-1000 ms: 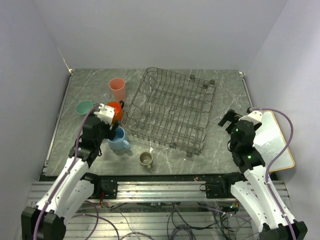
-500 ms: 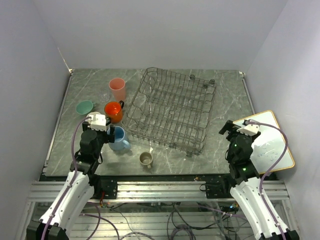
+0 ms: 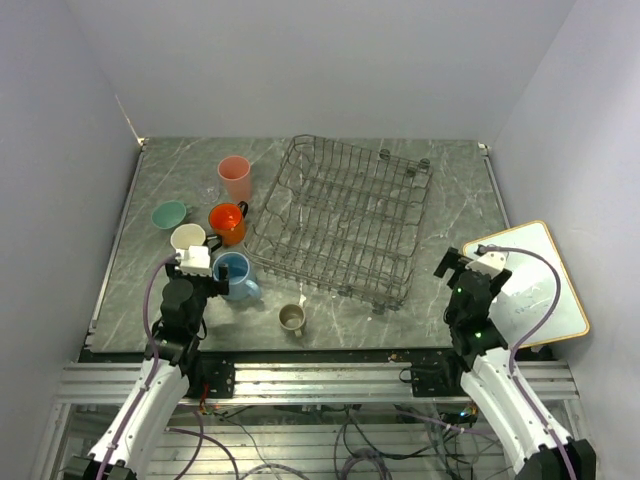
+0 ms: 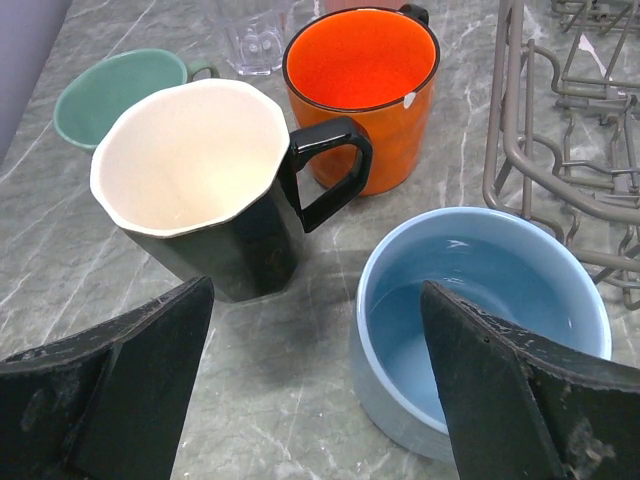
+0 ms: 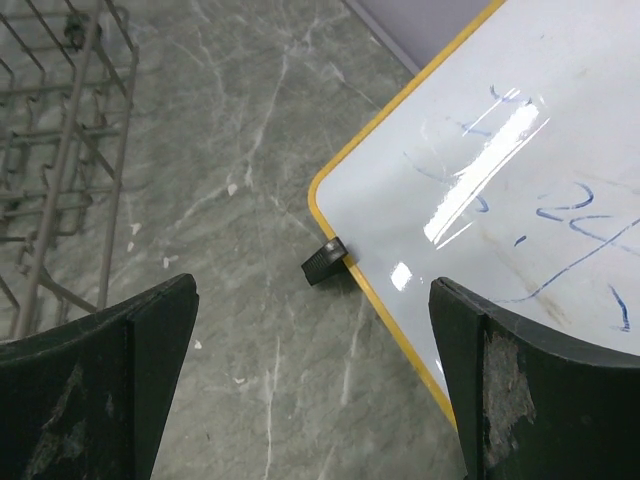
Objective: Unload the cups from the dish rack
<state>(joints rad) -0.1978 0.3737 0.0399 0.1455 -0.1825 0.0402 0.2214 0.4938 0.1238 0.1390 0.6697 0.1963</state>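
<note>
The grey marbled surface (image 3: 460, 190) fills the middle of the overhead view. At its centre sits the dish rack (image 3: 340, 215), a wire basket with low sides. All the cups stand outside it on the surface.

The left arm (image 3: 160, 340) rises from the lower left, folded low near its base, its wrist aimed at the cluster of cups. Its pincer (image 4: 315, 292) is spread wide and holds nothing; in the wrist view the fingers frame the black mug and the blue mug without touching either. The right arm (image 3: 485, 350) is folded the same way at the lower right. Its pincer (image 5: 312, 288) is also spread wide and bare, hanging over the surface near the corner of the white board with an orange rim (image 3: 545, 285).

Left of the rack, the light-blue mug (image 3: 236, 276) stands nearest the left wrist. The pink tumbler (image 3: 235, 178) stands farther up. The orange mug (image 3: 228, 222) and the black mug (image 3: 188, 238), cream inside, stand close together between them. The mint-green cup (image 3: 168, 214) is farthest left. The small beige cup (image 3: 292, 318) stands alone near the bottom edge, below the rack's near left corner.
</note>
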